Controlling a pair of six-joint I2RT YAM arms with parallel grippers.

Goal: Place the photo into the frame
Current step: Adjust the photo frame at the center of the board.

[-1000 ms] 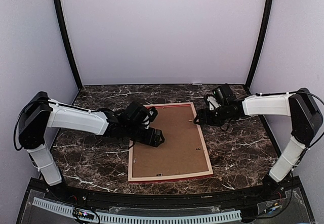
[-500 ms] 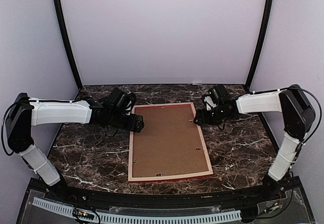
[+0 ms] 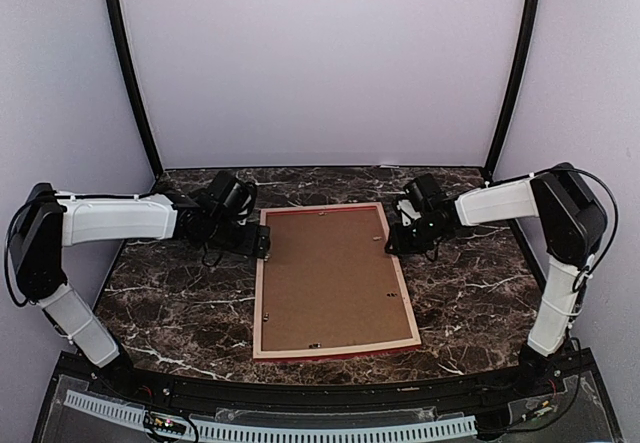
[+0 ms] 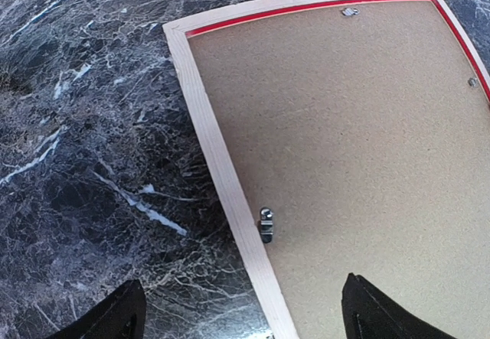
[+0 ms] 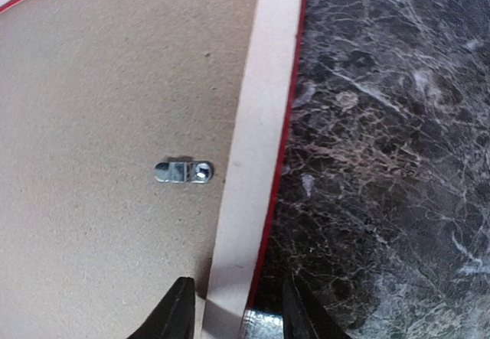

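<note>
The frame (image 3: 259,293) lies face down on the marble table, pale wood back up, red showing along its edges. A plain brown backing board (image 3: 330,278) fills it. The photo is hidden. My left gripper (image 3: 262,245) is open at the frame's left rail near the far corner. In the left wrist view its fingertips stand wide apart, the left gripper (image 4: 239,301) straddling the rail (image 4: 222,163). My right gripper (image 3: 392,243) is at the right rail. In the right wrist view the right gripper (image 5: 236,297) has narrow jaws either side of the rail (image 5: 256,125), with small gaps showing.
Small metal turn clips (image 4: 266,223) (image 5: 184,172) sit on the backing board by the rails. Dark marble table (image 3: 170,303) lies bare left and right of the frame. Purple walls and black posts (image 3: 130,73) close in the back and sides.
My left gripper has pulled back from the middle of the board to the frame's far left rail. The right gripper has come down at the right rail and its jaws have narrowed.
</note>
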